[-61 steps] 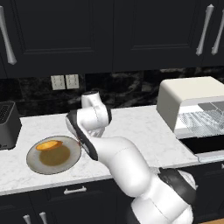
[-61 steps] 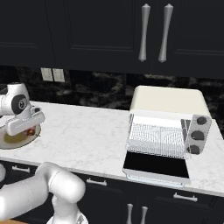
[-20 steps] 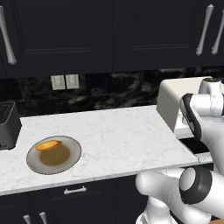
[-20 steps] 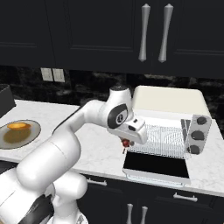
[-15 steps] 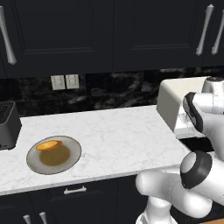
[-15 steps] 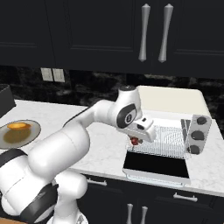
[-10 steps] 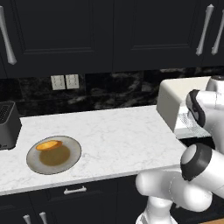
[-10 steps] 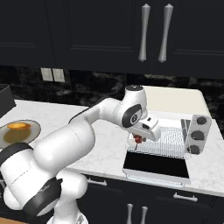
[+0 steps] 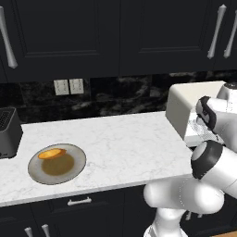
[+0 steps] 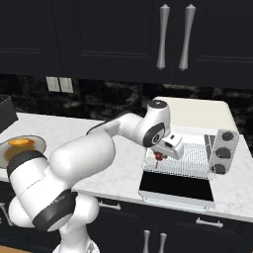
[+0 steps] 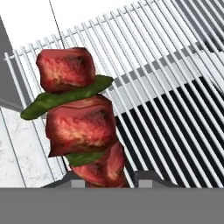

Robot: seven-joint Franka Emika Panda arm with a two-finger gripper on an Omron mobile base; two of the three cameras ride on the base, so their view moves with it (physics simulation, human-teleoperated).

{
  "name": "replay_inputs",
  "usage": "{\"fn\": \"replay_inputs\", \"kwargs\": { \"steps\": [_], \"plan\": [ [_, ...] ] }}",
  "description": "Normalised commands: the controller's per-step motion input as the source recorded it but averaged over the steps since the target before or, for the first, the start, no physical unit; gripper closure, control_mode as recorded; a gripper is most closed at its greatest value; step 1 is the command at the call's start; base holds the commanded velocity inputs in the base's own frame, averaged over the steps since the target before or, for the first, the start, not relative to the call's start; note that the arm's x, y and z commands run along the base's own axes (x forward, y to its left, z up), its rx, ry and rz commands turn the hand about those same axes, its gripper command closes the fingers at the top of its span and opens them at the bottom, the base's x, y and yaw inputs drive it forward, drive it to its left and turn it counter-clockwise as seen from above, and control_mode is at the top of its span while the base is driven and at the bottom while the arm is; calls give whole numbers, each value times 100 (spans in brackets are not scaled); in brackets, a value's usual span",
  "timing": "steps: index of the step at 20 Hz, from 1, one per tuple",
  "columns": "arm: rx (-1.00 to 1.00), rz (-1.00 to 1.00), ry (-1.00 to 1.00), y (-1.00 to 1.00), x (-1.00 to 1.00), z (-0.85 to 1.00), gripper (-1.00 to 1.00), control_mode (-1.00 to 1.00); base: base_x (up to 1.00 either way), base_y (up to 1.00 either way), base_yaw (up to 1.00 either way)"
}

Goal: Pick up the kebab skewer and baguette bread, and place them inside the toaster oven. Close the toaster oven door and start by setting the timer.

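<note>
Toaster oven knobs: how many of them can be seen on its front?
3. The knobs sit in one column on the right front panel of the toaster oven: the top one, the middle one and the bottom one. No others show.

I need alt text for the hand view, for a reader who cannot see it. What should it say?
The gripper holds the kebab skewer, red meat chunks with green pieces between them, just above the wire rack of the toaster oven. The rack's white bars run diagonally, with marble counter at the lower left.
</note>
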Motion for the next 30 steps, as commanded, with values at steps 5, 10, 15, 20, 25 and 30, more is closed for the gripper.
{"fn": "replay_inputs", "kwargs": {
  "steps": [5, 10, 15, 20, 25, 30],
  "plan": [
    [0, 4, 0, -22, 11, -16, 100, -100, 0, 0, 0],
    [0, 3, 0, -25, 1, -18, 100, -100, 0, 0, 0],
    [2, 1, 0, -8, 13, -3, 100, -100, 0, 0, 0],
    [0, 3, 0, 2, -7, -12, -100, -100, 0, 0, 0],
    [0, 2, 0, 2, -8, -1, -100, -100, 0, 0, 0],
    [0, 0, -4, 0, 0, 8, -100, -100, 0, 0, 0]
  ]
}}
